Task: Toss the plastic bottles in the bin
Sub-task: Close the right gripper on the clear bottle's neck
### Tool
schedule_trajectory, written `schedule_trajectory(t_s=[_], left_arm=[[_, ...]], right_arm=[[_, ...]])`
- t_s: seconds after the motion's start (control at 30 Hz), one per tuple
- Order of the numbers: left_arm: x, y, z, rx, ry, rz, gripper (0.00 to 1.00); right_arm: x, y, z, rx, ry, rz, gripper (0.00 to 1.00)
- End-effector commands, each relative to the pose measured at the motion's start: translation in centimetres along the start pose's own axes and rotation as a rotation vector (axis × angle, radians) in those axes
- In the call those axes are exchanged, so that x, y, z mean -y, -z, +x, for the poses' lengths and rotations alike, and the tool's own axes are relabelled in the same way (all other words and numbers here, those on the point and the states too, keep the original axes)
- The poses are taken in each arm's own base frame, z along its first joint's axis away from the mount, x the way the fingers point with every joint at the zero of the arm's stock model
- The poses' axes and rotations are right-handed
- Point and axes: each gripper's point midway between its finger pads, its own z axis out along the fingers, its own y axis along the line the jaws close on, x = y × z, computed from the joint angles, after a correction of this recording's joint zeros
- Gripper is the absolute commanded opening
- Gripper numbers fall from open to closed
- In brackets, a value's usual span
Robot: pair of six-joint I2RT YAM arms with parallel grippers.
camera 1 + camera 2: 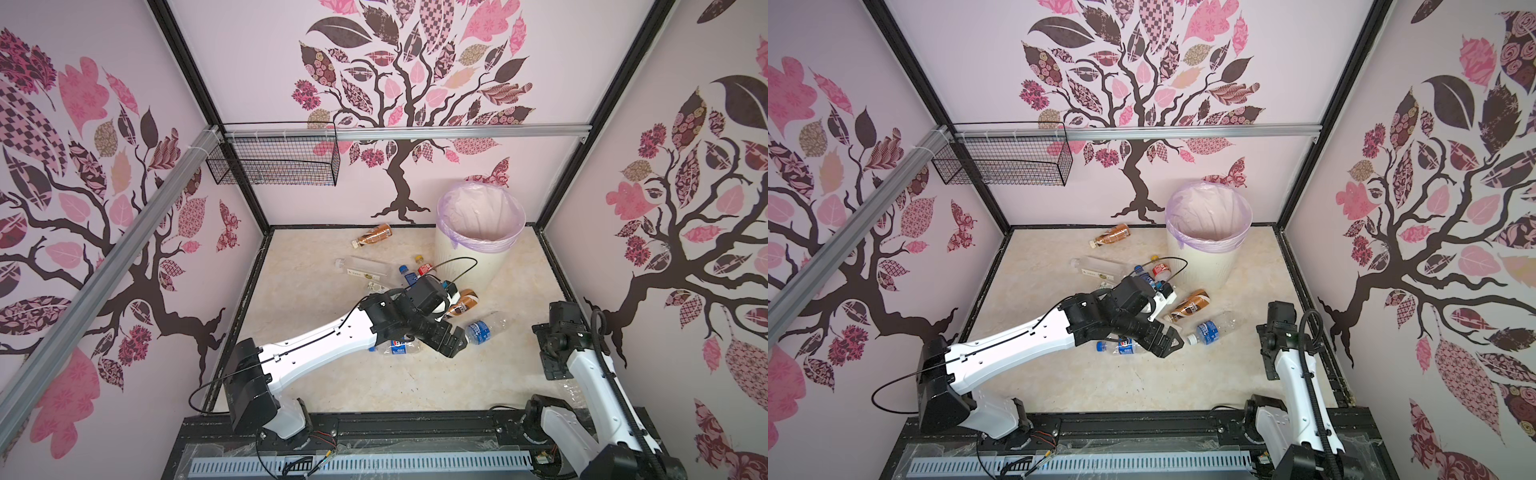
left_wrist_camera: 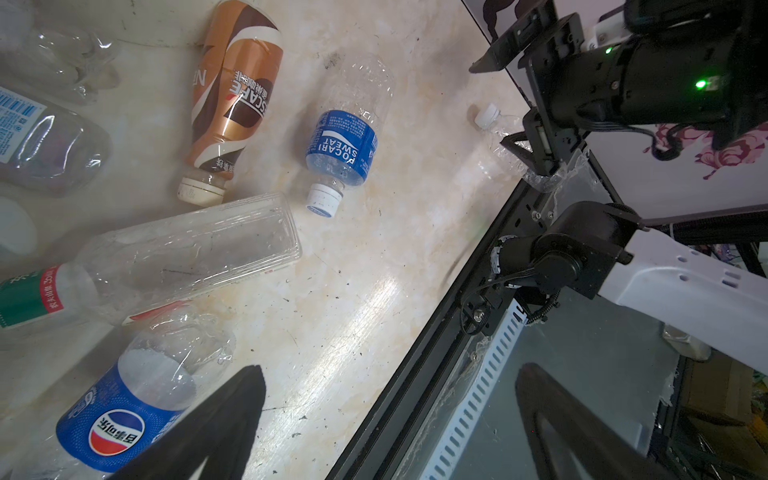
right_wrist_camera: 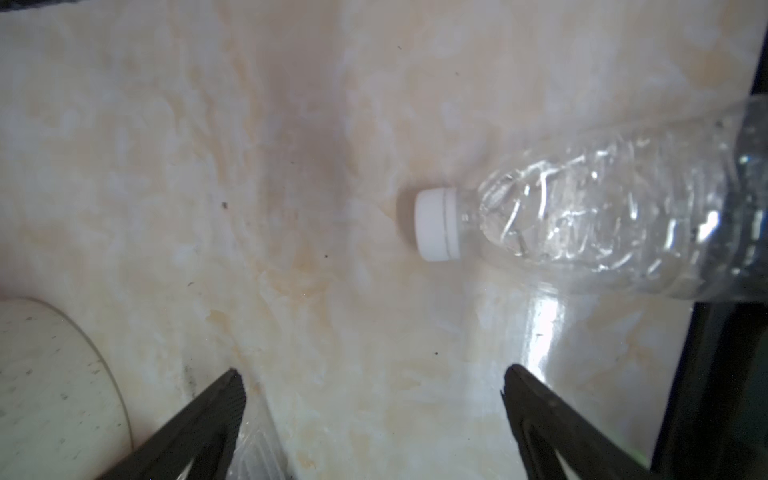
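Bottles (image 1: pixel 482 331) litter the middle floor in both top views, with the bin (image 1: pixel 461 257) far and right of them. My left gripper (image 1: pixel 455 345) stands wide open beside the Pepsi bottle (image 1: pixel 397 345), empty. Left wrist: fingers (image 2: pixel 245 399) spread, nothing between. Right wrist: right gripper (image 3: pixel 374 386) agape, empty; a clear white-capped bottle (image 3: pixel 582 220) lies beyond.

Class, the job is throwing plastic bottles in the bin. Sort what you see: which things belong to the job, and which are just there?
Job: Pepsi bottle, Pocari Sweat bottle, brown Nescafe bottle, clear square bottle, lined bin.
Just there: black wire basket, grey slotted cable duct.
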Motion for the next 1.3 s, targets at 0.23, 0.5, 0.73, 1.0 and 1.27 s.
schedule_trajectory(t_s=[0.23, 0.5, 0.73, 1.0, 1.27], left_arm=[[-0.5, 0.8, 1.5, -0.016, -0.026, -0.014, 0.98], [-0.8, 0.3, 1.8, -0.046, -0.039, -0.027, 0.98], [-1.1, -0.4, 1.9, -0.075, -0.053, -0.041, 0.98], [-1.1, -0.8, 2.0, -0.094, -0.07, -0.043, 0.98], [-1.3, -0.8, 2.4, -0.112, -0.092, -0.05, 0.98]], right_arm=[[4.0, -1.3, 0.4, 0.03, -0.274, 0.13, 0.99], [4.1, -1.2, -1.0, 0.123, -0.387, 0.165, 1.0], [3.8, -1.3, -2.1, 0.188, -0.418, 0.209, 1.0], [4.2, -1.5, -3.5, 0.223, -0.483, 0.188, 1.0], [4.1, -2.1, -3.6, 0.221, -0.528, 0.17, 1.0]])
